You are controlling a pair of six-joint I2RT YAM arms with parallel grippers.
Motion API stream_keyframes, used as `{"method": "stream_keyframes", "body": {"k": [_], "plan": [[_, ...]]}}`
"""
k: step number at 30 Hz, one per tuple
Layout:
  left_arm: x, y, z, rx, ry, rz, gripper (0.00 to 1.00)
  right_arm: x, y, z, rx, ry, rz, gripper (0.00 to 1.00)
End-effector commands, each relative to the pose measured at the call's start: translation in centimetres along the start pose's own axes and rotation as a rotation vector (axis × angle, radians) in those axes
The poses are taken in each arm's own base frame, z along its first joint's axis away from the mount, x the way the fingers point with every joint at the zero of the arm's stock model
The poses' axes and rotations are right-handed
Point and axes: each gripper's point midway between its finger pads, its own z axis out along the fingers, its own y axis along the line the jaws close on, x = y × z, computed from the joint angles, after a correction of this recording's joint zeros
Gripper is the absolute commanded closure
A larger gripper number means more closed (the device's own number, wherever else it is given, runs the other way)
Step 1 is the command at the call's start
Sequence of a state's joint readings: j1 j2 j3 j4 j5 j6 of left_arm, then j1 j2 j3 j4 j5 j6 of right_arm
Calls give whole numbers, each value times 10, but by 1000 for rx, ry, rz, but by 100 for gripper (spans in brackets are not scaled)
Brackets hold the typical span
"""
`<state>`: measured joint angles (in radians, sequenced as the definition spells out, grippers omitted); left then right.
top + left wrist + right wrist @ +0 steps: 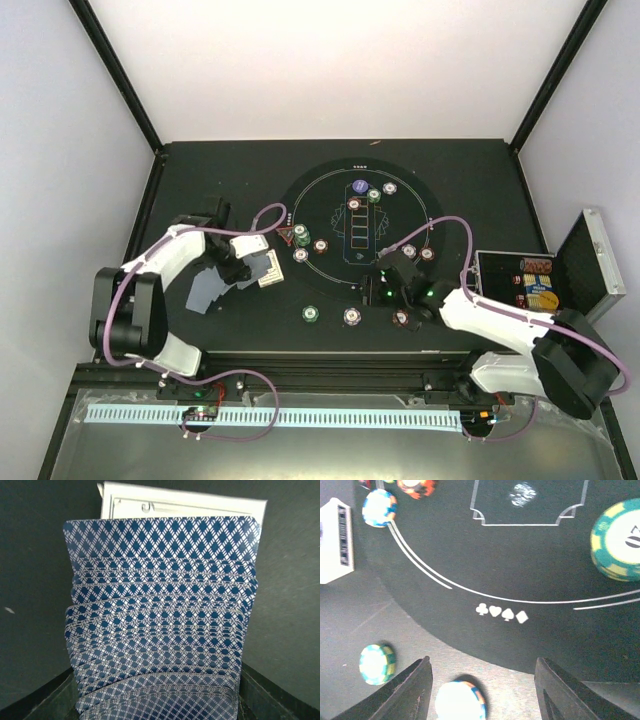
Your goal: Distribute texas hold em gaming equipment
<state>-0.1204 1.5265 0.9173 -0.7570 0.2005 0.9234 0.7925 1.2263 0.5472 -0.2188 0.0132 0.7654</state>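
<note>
Counter (470, 170): black, round felt layout (330, 270) at centre.
Cards (160, 630): fanned left of layout, light, slippery; pinch near short edge.
Left fingers (52, 700): apparently clamping the fan's near end, contact hidden.
Right fingers (410, 695): wide, empty, above chips (460, 702).

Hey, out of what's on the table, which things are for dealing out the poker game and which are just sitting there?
For the job: playing cards, fanned; green, purple-white and red-brown poker chips; red triangle marker; blue button.
Just lying about: silver aluminium case, open at the right; white card box.
</note>
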Motion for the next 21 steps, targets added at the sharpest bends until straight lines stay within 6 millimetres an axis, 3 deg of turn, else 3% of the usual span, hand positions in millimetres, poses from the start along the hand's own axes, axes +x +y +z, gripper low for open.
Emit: {"method": "stream_keyframes", "body": {"k": [1,6,12,21], "plan": [[-24,-18,-37,37,-79,73,98,-10,36,-13,-171,-25,2,41],[-37,-47,-52,79,-104,157,98,-19,90,-28,-433,-2,20,34],[-66,-87,-71,108,-133,278,99,-34,147,-49,-730,6,72,26],[-99,-131,-88,123,-134,420,98,-23,190,-47,-902,85,107,25]]}}
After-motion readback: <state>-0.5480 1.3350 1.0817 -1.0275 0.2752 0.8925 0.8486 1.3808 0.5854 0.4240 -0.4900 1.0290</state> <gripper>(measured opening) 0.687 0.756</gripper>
